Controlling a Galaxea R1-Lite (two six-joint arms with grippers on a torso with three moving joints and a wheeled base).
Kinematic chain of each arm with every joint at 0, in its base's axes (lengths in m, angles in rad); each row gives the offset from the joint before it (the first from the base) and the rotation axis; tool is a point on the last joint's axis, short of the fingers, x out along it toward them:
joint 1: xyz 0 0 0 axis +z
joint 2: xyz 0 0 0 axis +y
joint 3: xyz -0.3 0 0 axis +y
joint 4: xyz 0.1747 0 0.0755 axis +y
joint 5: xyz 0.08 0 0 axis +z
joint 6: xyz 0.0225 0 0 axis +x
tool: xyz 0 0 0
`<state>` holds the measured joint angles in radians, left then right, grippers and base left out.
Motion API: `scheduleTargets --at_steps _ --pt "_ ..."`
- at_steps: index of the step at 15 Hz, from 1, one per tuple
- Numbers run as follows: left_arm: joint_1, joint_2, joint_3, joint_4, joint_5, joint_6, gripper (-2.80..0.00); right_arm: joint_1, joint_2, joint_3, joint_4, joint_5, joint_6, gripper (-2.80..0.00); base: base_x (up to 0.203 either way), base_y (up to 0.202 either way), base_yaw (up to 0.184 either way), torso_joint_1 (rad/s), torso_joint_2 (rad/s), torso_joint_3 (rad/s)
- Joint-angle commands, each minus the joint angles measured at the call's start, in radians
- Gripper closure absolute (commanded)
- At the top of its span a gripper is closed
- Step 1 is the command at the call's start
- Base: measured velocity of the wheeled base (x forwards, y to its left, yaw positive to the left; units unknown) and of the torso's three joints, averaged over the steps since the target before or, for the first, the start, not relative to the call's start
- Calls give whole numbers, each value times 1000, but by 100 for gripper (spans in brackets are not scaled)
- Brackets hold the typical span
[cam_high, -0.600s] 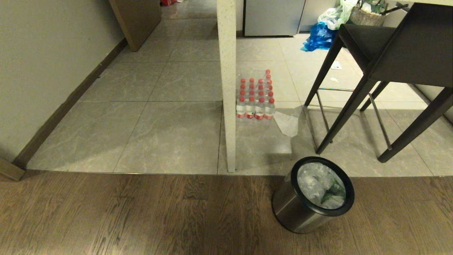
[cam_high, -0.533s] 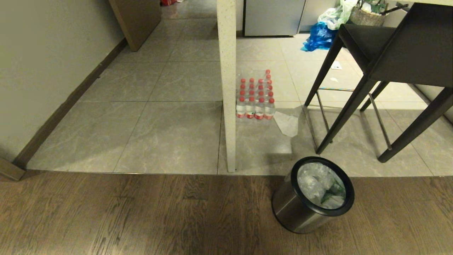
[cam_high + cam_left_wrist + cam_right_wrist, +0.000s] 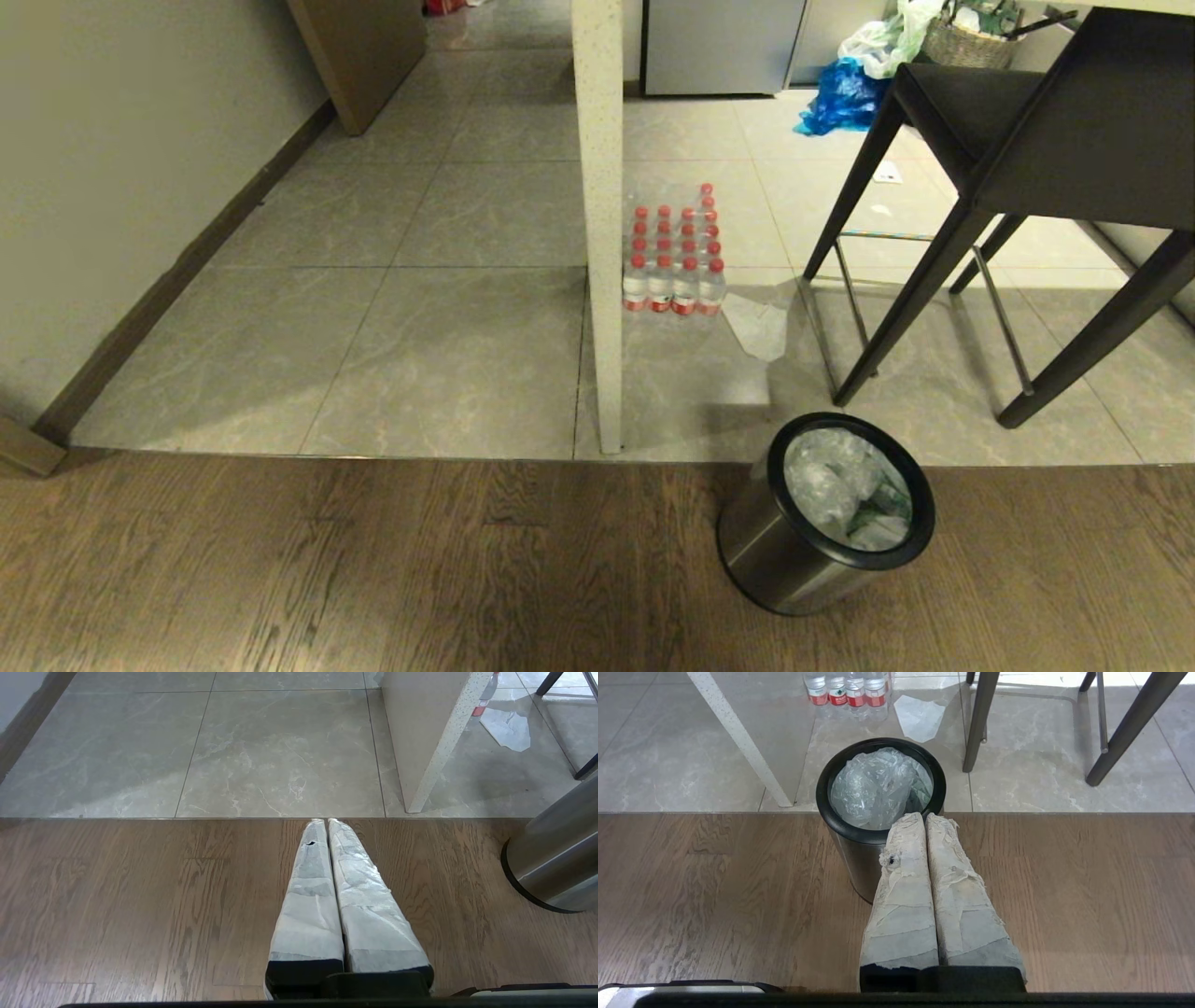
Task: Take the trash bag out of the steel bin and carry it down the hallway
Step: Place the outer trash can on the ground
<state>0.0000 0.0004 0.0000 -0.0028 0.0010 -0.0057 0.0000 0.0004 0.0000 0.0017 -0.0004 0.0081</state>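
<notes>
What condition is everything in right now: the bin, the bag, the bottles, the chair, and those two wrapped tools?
Steel bin: upright on the wood floor, no lid.
Trash bag: crumpled inside the bin, not lifted.
Water bottles: upright, capped, packed together on the tiles.
Chair: upright, nobody on it.
Blue bag: slumped on the floor.
Left tool: shut, empty, over the wood floor.
Right tool: shut, empty, near the bin.

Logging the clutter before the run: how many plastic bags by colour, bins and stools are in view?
Clear-white bag, in the bin: 1
Blue bag: 1
White bag, beside the blue bag: 1
Bin: 1
Stool: 1
Total: 5
</notes>
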Motion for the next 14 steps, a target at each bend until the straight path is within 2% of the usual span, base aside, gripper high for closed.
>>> scheduleTargets --at_steps 1,14 --pt "0 0 0 0 1 0 0 0 0 0 0 0 0 0 0 0 0 0 0 0" --pt "-2 0 2 0 1 0 0 0 0 0 0 0 1 0 0 0 0 0 0 0"
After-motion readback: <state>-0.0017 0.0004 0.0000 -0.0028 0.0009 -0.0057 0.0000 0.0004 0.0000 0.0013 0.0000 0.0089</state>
